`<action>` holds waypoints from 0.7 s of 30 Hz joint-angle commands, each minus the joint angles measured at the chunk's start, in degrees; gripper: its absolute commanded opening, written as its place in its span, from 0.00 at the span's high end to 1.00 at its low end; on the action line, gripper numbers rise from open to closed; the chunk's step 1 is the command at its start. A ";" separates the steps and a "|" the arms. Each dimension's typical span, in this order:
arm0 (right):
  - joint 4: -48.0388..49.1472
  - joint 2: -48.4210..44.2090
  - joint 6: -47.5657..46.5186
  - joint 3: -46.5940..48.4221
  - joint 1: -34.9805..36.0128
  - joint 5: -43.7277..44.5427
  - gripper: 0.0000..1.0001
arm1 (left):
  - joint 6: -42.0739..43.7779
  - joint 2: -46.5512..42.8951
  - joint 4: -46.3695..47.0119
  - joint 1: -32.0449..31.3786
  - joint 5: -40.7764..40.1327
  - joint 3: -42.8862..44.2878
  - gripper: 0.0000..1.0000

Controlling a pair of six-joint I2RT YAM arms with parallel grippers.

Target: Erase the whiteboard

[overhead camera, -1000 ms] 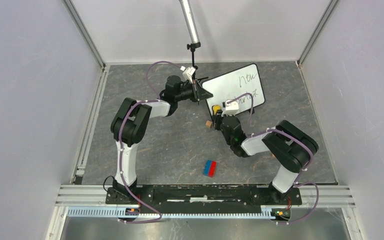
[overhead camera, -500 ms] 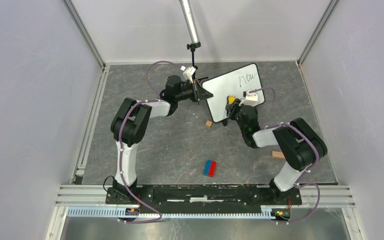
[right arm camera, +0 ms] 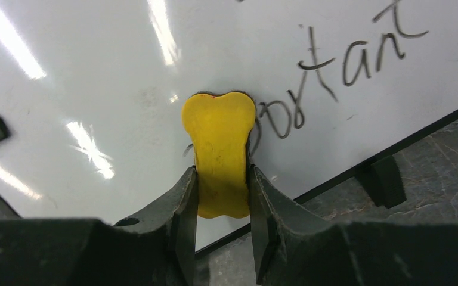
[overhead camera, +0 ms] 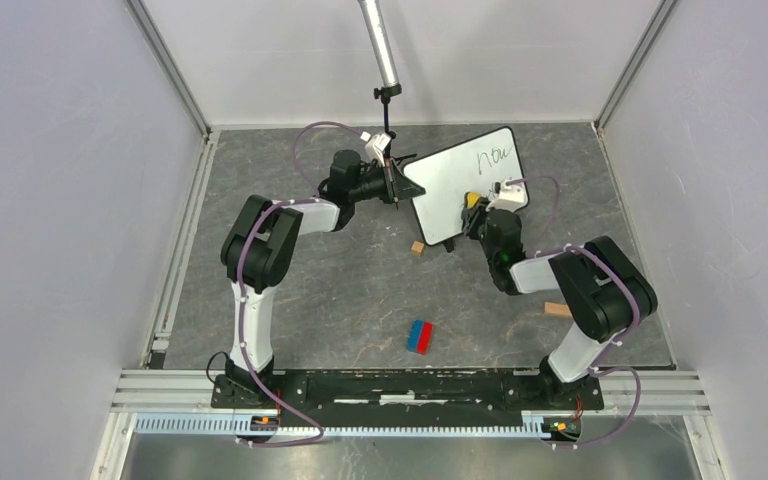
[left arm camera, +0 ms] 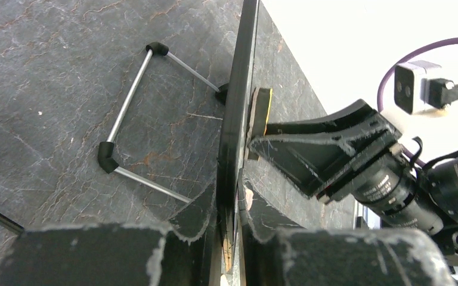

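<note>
- One whiteboard [overhead camera: 457, 178] stands tilted at the far middle of the table, with a wire stand [left arm camera: 132, 119] behind it.
- Two arms work on it. The left gripper [overhead camera: 397, 182] is clenched on the board's left edge, and the wrist view shows the black frame pinched between its fingers [left arm camera: 206, 208].
- The right gripper [overhead camera: 473, 205] grasps one yellow eraser [right arm camera: 219, 152] by its waist. The eraser is pressed flat against the white face near the lower edge.
- There are two lines of black handwriting: a short word near the top [overhead camera: 493, 155], and a longer one [right arm camera: 340, 77] just right of the eraser.
- Two small wooden blocks lie on the table, one [overhead camera: 417, 247] just below the board's near corner and one [overhead camera: 557, 309] beside the right arm's elbow.
- One red-and-blue block [overhead camera: 419, 336] lies well apart, nearer the arm bases.
- The table [overhead camera: 340, 300] is dark grey with pale marbled veins. Plain white walls close it in on three sides, with metal rails along the near and left edges.
- One silver pole [overhead camera: 380, 45] hangs down above the far side.
- A second ago the right gripper was at the board's near-left corner. It has since slid along the lower part toward the middle.
- The right elbow has swung outward, uncovering the second wooden block.
- The left gripper and the board have not shifted.
</note>
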 commanded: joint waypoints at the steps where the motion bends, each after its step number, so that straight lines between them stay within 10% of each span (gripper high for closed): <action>1: -6.31 -0.31 -5.27 1.28 6.70 1.19 0.82 | 0.05 2.09 -3.67 0.71 0.33 1.43 0.98; 21: -9.07 -1.76 -8.19 2.21 -4.94 0.04 0.81 | 0.80 2.03 -4.71 0.69 0.37 1.67 0.98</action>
